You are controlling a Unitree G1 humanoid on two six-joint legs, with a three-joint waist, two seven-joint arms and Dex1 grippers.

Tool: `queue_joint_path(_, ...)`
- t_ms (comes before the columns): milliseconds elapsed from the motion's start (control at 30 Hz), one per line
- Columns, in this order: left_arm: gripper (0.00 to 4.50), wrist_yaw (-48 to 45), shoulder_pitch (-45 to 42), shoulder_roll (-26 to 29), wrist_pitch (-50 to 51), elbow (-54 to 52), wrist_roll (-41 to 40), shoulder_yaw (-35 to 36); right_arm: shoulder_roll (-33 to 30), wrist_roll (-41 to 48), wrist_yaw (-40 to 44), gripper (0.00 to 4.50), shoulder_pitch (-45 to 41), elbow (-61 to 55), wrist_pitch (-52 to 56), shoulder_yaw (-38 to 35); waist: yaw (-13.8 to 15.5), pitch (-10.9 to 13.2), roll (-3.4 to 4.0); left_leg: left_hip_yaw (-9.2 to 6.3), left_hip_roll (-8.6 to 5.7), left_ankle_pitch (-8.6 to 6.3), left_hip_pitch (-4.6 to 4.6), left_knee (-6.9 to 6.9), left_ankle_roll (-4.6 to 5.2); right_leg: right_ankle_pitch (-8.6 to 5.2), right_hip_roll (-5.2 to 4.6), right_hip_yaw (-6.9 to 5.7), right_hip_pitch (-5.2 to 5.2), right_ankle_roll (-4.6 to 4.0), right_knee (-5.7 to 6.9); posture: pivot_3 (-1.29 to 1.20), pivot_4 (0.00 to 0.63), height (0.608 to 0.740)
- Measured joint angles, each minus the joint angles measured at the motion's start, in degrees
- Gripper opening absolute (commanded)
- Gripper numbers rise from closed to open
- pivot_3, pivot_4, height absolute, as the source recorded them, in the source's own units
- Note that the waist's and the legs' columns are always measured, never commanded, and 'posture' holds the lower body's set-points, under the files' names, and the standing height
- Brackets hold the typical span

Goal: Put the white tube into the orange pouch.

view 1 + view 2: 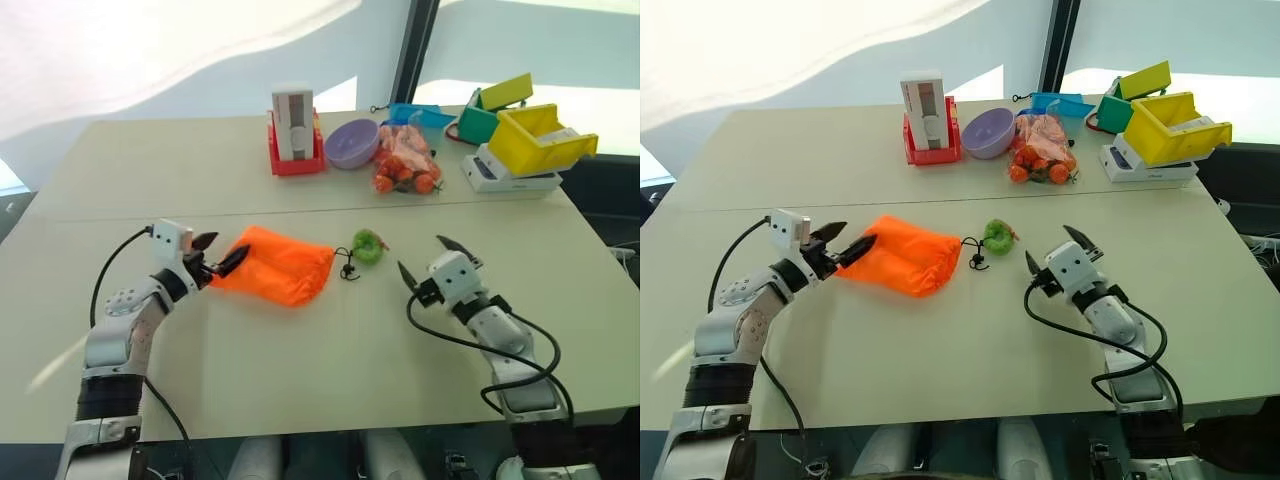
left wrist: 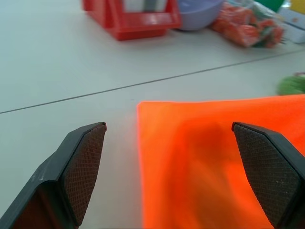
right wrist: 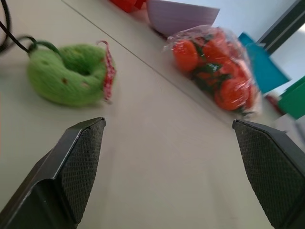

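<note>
The orange pouch (image 1: 275, 265) lies flat on the table, a little left of centre, and looks slightly bulged. Its thin black cord (image 1: 347, 268) runs right to a fuzzy green ring (image 1: 369, 246). The white tube is hidden. My left gripper (image 1: 225, 250) is open at the pouch's left end, and the left wrist view shows that orange end (image 2: 214, 157) lying between its fingers (image 2: 83, 167). Further right, my right gripper (image 1: 422, 255) stands open with nothing in it, just right of the green ring (image 3: 71, 74).
Along the far side stand a grey-white box in a red base (image 1: 293, 125), a purple bowl (image 1: 352, 142) and a clear bag of orange-red items (image 1: 405, 160). At the far right are a yellow bin (image 1: 540, 135), a green bin (image 1: 480, 120) and a white box (image 1: 505, 172).
</note>
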Motion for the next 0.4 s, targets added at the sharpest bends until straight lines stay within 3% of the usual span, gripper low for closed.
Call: queue_joint_path(400, 4.5, 13.0, 1.87, -3.27, -5.14, 2.28, 4.98, 1.65, 2.05, 8.75, 2.63, 4.43, -0.73, 0.63, 3.25, -1.63, 0.06, 0.0, -0.01, 0.0, -0.03, 0.0, 0.0, -0.01, 0.0, 0.0, -0.03, -0.03, -0.01, 0.01, 0.0, 0.0, 0.15, 0.74)
